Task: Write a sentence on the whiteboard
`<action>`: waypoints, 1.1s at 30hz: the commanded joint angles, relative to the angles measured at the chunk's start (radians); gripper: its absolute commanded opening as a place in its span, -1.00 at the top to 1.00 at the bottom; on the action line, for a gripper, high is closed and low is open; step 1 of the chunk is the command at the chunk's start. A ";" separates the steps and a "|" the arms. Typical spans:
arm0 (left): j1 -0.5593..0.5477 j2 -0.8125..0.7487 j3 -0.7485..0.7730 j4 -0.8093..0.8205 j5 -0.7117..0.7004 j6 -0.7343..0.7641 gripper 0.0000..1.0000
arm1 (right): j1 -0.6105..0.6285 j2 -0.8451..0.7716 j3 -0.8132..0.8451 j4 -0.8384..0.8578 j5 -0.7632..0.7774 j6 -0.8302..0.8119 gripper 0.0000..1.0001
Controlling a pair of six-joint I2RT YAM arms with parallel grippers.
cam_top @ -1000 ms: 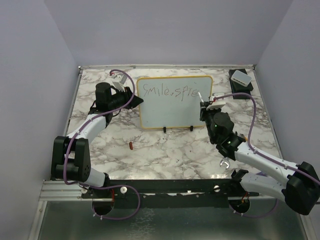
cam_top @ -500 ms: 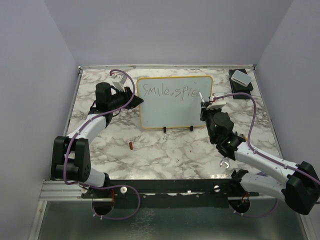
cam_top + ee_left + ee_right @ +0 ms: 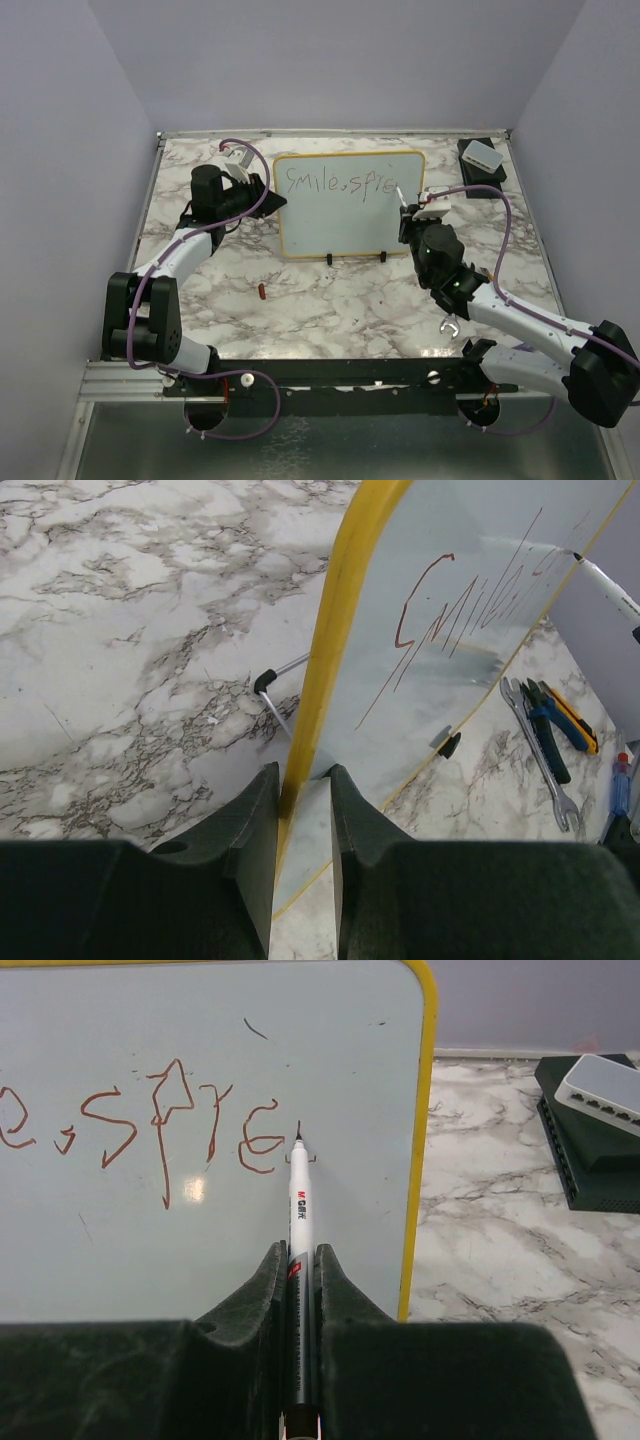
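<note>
Two grips — my left gripper (image 3: 303,780) clamps the whiteboard (image 3: 470,670) rim, my right gripper (image 3: 300,1258) pinches a marker (image 3: 300,1205); marble table (image 3: 330,310), lilac walls (image 3: 330,60).

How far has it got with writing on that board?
Done: "smile, spre" of the sentence is on the whiteboard. In hand: the right gripper holds a marker, tip just past the "e"; the left gripper clamps the board's yellow rim. Left: the unfinished word's remaining letters.

Plain lilac walls (image 3: 330,60) enclose the bench (image 3: 330,310) on three sides. Its top is white marble with grey veins, evenly lit.
</note>
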 commanded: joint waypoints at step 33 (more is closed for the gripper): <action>-0.002 0.018 0.016 -0.015 0.006 0.045 0.69 | -0.021 -0.146 -0.077 0.018 -0.236 -0.015 0.98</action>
